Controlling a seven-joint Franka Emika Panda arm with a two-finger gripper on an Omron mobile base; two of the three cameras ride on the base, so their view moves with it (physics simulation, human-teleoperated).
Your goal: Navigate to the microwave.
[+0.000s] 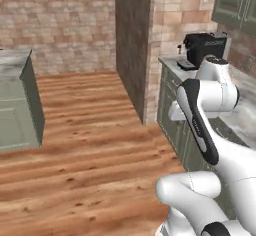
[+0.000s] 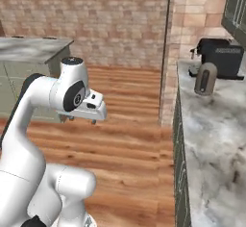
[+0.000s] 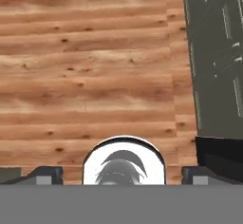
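Microwave: location could not be told from my position.
Gripper [image 3: 121,175]: mine, hung over the floor [image 3: 95,76] beside the counter's [image 2: 211,125] left edge, pointing down. Fingers [image 3: 45,174] stood wide apart, nothing between them.
Coffee machine [image 1: 202,47]: black, sat at the counter's far end against the brick wall [image 2: 105,24].
Canister [image 2: 206,78]: grey, upright, just in front of the coffee machine.
Cabinets [image 1: 172,105]: sage-green, ran under the counter; more hung above at the upper right.
Pillar [image 1: 132,40]: dark, stood at the counter's far left corner.
Island [image 1: 15,110]: green, grey-topped, stood across the floor, well apart.
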